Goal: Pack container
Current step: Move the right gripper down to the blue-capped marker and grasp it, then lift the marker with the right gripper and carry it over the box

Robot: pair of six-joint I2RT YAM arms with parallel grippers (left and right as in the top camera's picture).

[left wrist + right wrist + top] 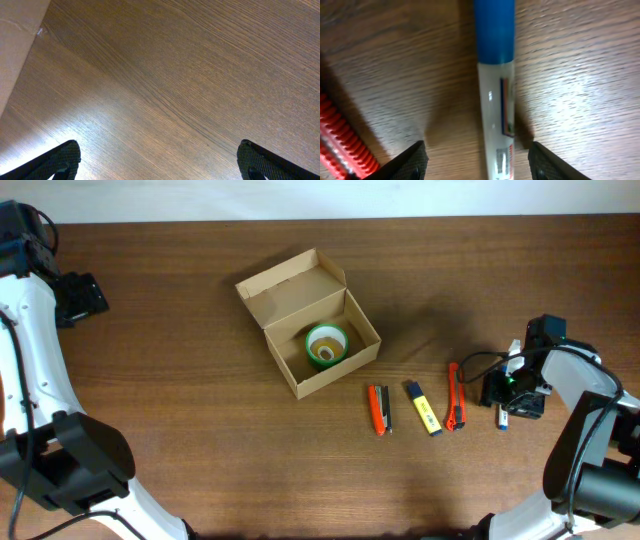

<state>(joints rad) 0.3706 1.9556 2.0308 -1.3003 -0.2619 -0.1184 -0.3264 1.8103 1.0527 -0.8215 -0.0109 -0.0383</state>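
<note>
I'd centre the right gripper (477,159) – its jaws wide, straddling the blue-capped pen (495,100) without touching – squarely on the barrel before pinching, since the container (295,288) sits open, upper-centre overhead, well apart.

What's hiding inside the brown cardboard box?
One green tape roll lies flat on the floor of the cardboard box, and its lid is open. The floor around the roll looks bare. Anything under the roll or tight against the near wall is covered.
</note>
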